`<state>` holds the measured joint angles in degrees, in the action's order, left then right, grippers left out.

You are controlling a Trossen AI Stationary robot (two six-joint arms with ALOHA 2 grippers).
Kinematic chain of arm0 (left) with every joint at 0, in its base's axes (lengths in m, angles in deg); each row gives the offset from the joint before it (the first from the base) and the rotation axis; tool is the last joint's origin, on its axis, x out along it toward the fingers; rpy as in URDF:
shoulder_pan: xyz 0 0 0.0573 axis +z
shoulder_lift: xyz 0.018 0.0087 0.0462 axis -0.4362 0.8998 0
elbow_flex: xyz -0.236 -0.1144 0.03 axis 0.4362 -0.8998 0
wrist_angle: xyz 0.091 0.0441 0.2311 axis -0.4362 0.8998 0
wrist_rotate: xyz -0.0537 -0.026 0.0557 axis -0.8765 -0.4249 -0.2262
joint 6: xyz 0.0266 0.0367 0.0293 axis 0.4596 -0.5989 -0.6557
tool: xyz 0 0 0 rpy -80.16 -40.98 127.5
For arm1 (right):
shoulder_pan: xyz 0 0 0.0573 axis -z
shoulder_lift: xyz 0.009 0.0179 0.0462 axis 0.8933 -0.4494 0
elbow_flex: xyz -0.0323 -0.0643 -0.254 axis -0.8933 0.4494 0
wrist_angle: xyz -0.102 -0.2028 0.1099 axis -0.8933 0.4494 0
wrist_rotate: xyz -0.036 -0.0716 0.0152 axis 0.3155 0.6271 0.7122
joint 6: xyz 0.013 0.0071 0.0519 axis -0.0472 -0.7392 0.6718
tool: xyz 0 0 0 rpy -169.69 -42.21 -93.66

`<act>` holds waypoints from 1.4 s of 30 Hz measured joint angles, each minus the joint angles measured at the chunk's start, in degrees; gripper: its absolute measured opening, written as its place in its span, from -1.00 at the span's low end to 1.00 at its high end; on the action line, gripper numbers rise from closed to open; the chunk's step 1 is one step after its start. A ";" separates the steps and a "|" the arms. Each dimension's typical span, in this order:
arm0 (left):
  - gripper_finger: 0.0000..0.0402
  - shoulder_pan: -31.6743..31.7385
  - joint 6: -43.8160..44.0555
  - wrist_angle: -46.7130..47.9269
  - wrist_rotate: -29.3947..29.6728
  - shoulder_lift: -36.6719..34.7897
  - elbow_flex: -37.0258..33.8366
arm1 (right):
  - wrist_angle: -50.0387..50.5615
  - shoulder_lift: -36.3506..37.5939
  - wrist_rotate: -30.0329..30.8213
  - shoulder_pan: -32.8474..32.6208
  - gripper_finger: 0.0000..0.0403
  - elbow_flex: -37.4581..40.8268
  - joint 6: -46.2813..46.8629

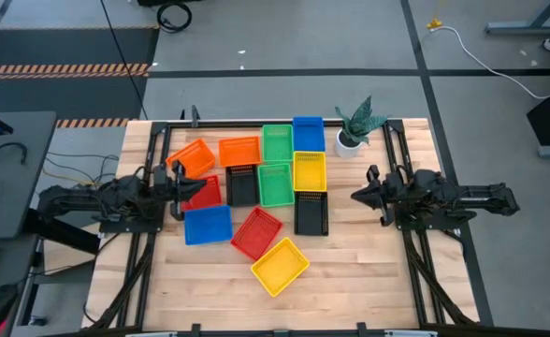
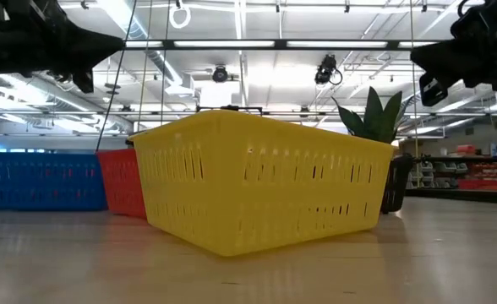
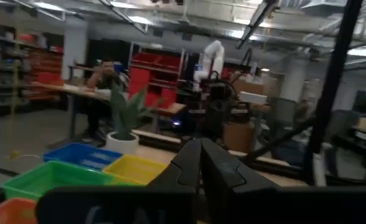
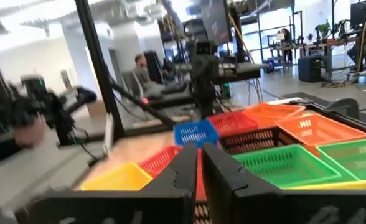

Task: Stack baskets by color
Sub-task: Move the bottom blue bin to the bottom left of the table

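My left gripper [image 1: 183, 190] hangs above the left side of the worktop [image 1: 369, 271], over the red basket [image 1: 203, 193] there, its jaws pressed shut on nothing. My right gripper [image 1: 361, 195] hovers over the right side, just beside the black basket [image 1: 311, 213]; its jaws stand a narrow slit apart and hold nothing.

The baskets lie loose across the middle of the worktop. Along the far edge sit two orange baskets [image 1: 193, 156], a green basket [image 1: 277, 142] and a blue basket [image 1: 309, 132], with the plant in a white pot [image 1: 354, 131] beside the blue one. In the next row come a second black basket [image 1: 242, 184], a second green basket [image 1: 275, 183] and a yellow basket [image 1: 310, 171]. Nearer lie a blue basket [image 1: 208, 225], a tilted red basket [image 1: 256, 232] and, nearest of all, a tilted yellow basket [image 1: 280, 266], which fills the low view.

I can read no brand, label or writing on any basket.
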<state>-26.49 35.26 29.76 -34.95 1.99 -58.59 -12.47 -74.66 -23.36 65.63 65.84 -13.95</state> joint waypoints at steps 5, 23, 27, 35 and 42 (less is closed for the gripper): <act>-0.97 -0.01 -1.98 3.89 2.71 15.37 7.72 | -7.54 0.00 0.00 0.01 -0.85 0.02 1.03; -0.79 -18.66 16.35 78.99 9.00 69.45 62.78 | -8.04 -0.61 -2.82 -0.01 -0.85 0.00 -0.36; -0.62 -25.35 29.81 84.17 7.45 76.45 65.51 | -7.11 -1.16 -4.86 -0.01 -0.85 0.00 -0.30; -0.09 -33.63 48.80 85.00 8.39 81.86 65.53 | -3.28 -1.53 -8.88 -1.18 -0.85 0.00 -0.41; 0.21 -36.00 51.87 80.56 6.98 81.85 58.34 | 1.55 -1.74 -8.20 -4.21 -0.85 0.00 -4.63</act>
<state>-62.49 87.13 110.32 -27.97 83.84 -0.24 -10.92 -76.40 -31.56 61.42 65.83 -18.57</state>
